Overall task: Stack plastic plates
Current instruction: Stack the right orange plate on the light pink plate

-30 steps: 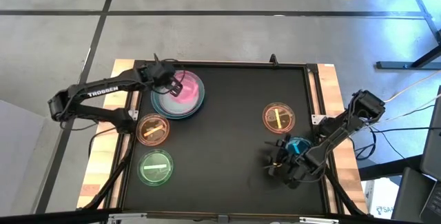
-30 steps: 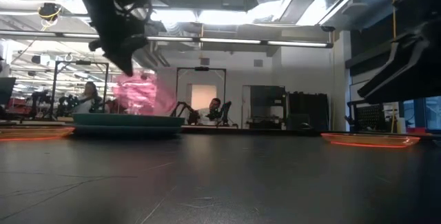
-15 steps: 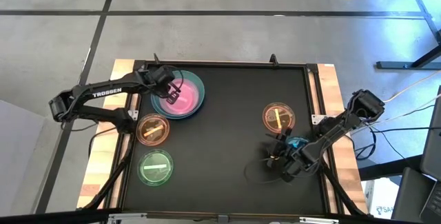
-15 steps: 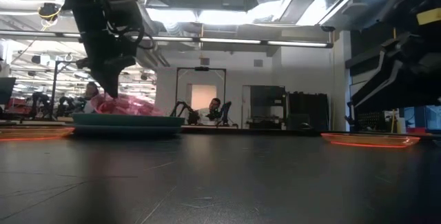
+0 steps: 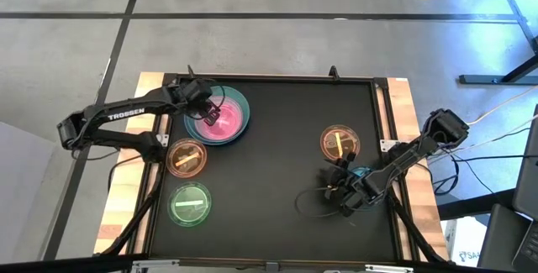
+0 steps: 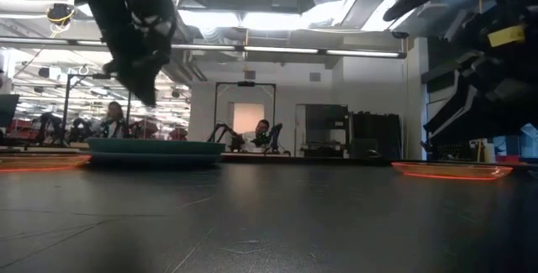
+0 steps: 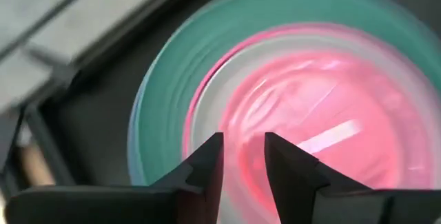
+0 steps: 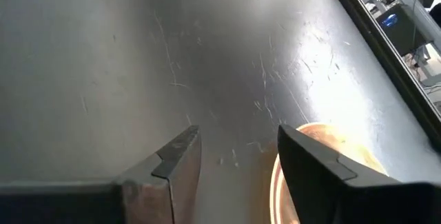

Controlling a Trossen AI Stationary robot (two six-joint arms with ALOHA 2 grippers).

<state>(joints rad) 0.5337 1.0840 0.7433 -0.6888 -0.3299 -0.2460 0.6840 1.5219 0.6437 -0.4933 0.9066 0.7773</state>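
At the table's far left stands a stack: a teal plate (image 5: 241,102) over a blue rim, an opaque pink plate, and on top a translucent pink plate (image 5: 224,122) with a bar mark, lying flat (image 7: 324,124). My left gripper (image 5: 207,107) hovers just above the stack's left part, open by a narrow gap and empty (image 7: 244,151). My right gripper (image 5: 338,194) is open and empty low over the table's near right (image 8: 238,148), just on the near side of a translucent brown plate (image 5: 339,143).
A translucent orange plate (image 5: 187,157) and a translucent green plate (image 5: 191,204) lie flat near the left edge, on the near side of the stack. The black mat's middle is bare. People sit in the room beyond the table's far edge (image 6: 262,134).
My left gripper has lowered the tilted translucent pink plate flat onto the stack, let go and drawn up a little. My right gripper has moved slightly toward the table's left, low over the mat.
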